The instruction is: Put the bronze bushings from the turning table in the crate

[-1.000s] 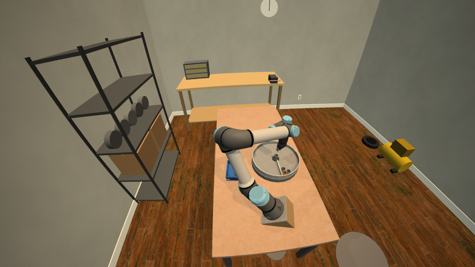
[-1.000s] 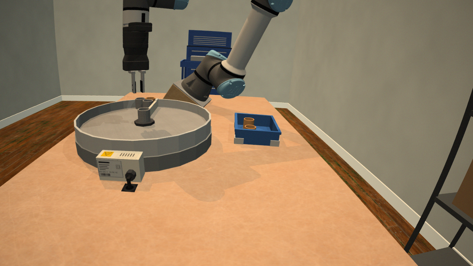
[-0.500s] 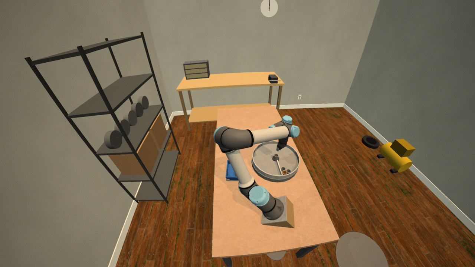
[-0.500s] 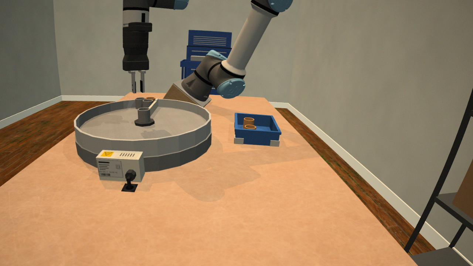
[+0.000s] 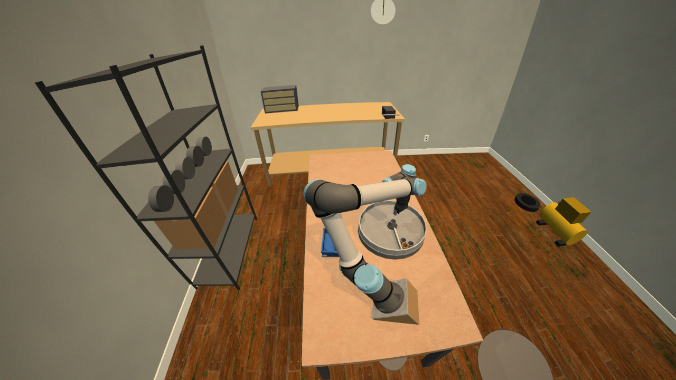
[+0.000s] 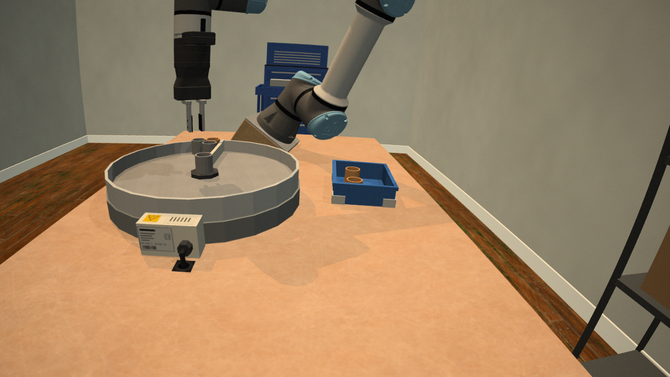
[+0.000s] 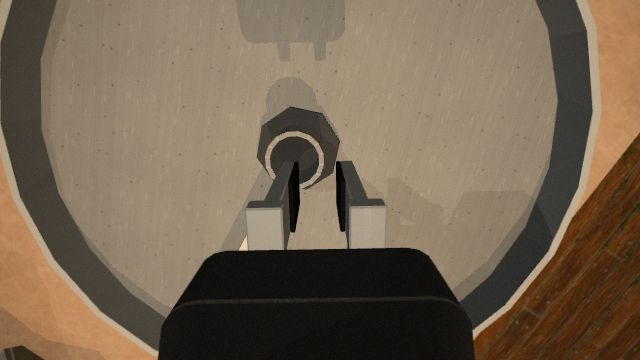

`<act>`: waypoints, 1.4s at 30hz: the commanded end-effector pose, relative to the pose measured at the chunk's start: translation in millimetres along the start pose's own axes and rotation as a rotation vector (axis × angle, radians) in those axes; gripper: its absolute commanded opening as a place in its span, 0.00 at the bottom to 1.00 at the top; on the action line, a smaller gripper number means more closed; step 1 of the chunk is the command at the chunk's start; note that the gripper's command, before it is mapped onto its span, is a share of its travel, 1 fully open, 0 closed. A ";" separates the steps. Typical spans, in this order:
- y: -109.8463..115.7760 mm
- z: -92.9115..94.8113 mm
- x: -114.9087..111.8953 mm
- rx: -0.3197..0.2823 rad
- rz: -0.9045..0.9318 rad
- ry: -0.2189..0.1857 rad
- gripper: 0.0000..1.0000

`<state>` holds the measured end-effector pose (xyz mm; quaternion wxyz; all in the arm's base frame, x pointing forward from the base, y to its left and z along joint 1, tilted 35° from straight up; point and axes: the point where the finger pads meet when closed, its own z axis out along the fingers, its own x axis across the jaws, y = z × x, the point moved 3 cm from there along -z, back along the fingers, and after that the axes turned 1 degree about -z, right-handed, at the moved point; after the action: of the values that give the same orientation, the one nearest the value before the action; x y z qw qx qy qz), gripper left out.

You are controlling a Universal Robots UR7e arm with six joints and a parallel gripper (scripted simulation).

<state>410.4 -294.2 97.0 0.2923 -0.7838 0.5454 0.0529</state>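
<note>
Although the arm [image 5: 342,238] [image 6: 352,61] hides part of the blue crate [image 5: 325,252] [image 6: 365,194] in the top view, the exterior view shows it more fully, standing apart from the turning table [image 5: 385,252] [image 6: 243,200] [image 7: 571,100] on the bench [image 5: 330,325] [image 6: 309,318] [image 7: 619,65]; two bronze bushings [image 6: 352,175] are inside this crate, the nearer one mostly hidden by the front wall, so that little more than its ring is seen.

The third bronze bushing [image 5: 405,245] [image 6: 214,139] is on the turning table, close to the pale bar [image 5: 397,236] [image 6: 217,148] [image 7: 243,245]; two steel bushings [image 5: 410,243] [image 6: 197,145] are near it, and in the exterior view these objects overlap; whether they touch, I cannot tell.

The end effector [image 5: 396,212] [image 6: 196,130] [image 7: 317,182] hangs above the turning table, its fingers partly apart with nothing between them; in the wrist view, one finger covers a piece of the hub [image 5: 392,224] [image 6: 203,165] [image 7: 298,120], which has a round hollow post on a dark, angular foot; only a small bit of the bar appears there, the rest being hidden.

The turning table has a speckled, finely scratched grey plate and a faceted wall; the bench is smooth, orange-tan, lightly mottled; beside the turning table stands a pale rectangular box [image 6: 164,240], its label print too small to read well.
</note>
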 end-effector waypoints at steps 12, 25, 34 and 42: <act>0.0 -0.6 0.3 0.000 0.000 0.001 0.47; 45.8 3.4 -19.2 0.000 0.000 0.001 0.45; 45.8 3.4 -19.2 0.000 0.000 0.001 0.45; 91.2 7.3 -38.5 0.000 0.000 0.001 0.45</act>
<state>327.4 -280.2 71.9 0.2928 -0.7835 0.5454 0.0547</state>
